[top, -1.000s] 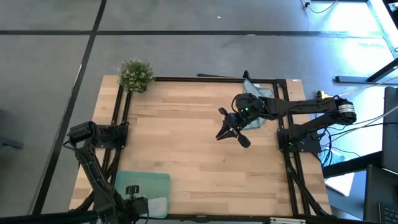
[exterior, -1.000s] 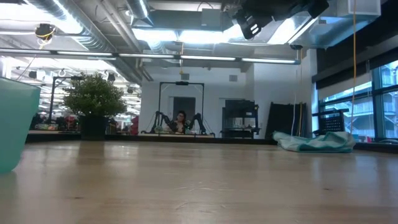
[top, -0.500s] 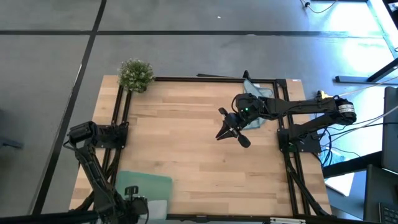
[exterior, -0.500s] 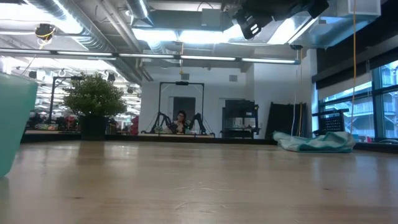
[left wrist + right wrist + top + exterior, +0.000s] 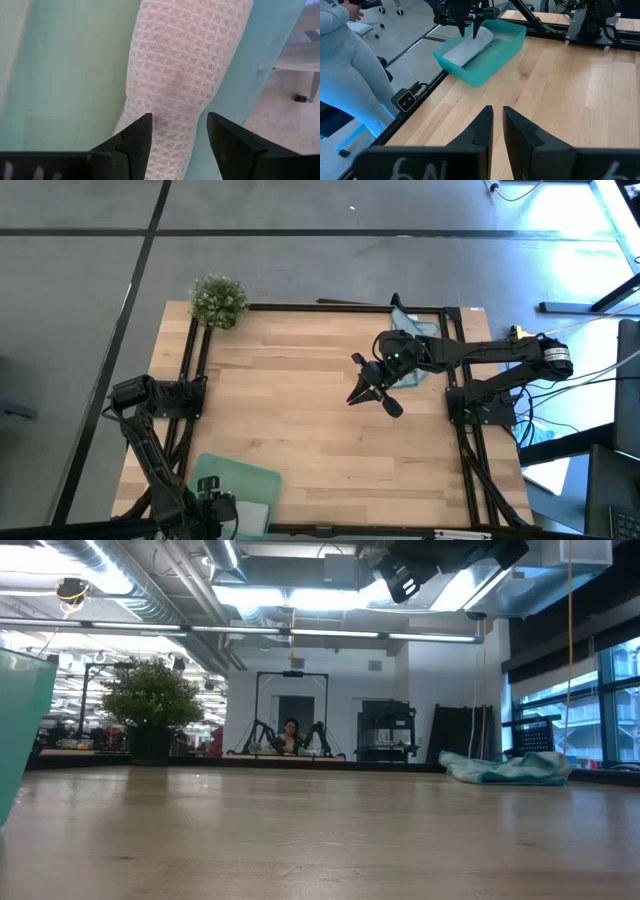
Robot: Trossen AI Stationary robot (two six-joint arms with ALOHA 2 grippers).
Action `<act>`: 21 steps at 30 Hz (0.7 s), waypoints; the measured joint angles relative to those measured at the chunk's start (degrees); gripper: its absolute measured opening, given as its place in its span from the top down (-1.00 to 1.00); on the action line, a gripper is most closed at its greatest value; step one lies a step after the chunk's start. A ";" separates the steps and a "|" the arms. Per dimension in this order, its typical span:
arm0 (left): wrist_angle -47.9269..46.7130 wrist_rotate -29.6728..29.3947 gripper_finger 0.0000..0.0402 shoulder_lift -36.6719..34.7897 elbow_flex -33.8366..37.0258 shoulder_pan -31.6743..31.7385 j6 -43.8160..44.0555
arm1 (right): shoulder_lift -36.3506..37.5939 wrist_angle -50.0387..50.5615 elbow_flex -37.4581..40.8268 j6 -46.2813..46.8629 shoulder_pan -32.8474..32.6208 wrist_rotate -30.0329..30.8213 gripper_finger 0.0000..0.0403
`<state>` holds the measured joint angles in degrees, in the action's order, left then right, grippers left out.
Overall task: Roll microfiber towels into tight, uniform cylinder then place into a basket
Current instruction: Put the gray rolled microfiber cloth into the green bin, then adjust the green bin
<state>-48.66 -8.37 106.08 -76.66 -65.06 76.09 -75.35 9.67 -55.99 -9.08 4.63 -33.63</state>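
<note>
The mint-green basket stands at the table's near left corner. In it lies the pale grey towel, rolled into a cylinder along the basket's floor. My left gripper points down over one end of the roll, open, one finger to each side of it; I see no touch. The light blue towel lies crumpled at the far right edge, partly under my right arm. My right gripper hangs above the table's middle right, shut and empty.
A small potted plant stands at the far left corner. Black frame rails run along the left and right sides. A person stands just off the table near the basket. Bare wood lies between basket and right gripper.
The basket has turned a little on the table, its far right corner swinging toward the near right. In the low view its wall has drawn back toward the picture's left edge. Both arms have kept their places.
</note>
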 joint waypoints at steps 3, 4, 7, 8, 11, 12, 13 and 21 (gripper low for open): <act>-0.16 0.13 0.09 -0.19 0.00 0.00 -0.06 | 0.00 0.00 0.00 0.00 -0.01 0.00 0.78; -0.58 0.16 0.09 -0.56 0.00 0.00 -0.50 | 0.01 0.00 0.01 0.00 0.01 0.00 0.78; -2.81 0.18 0.09 -2.34 0.00 0.00 -1.20 | 0.00 0.00 0.01 0.00 0.00 0.00 0.78; -3.78 0.18 0.09 -3.04 0.00 0.00 -1.20 | 0.00 0.00 0.01 0.00 0.01 0.00 0.78; -4.63 0.17 0.09 -5.72 0.00 0.00 -1.29 | 0.00 0.00 0.00 0.00 0.01 0.00 0.78; -3.96 0.16 0.09 -6.40 0.00 0.00 -1.71 | 0.00 0.00 0.01 0.00 0.01 0.00 0.78; -2.39 0.12 0.09 -6.91 0.00 0.00 -2.48 | 0.00 0.00 0.00 0.00 0.01 0.00 0.78; 17.58 -1.12 0.09 -5.42 -0.02 -0.02 -18.91 | 0.00 0.00 0.02 0.00 0.01 0.00 0.78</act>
<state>-31.08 -9.49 100.66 -76.69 -65.08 57.18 -75.35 9.67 -55.96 -9.08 4.64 -33.63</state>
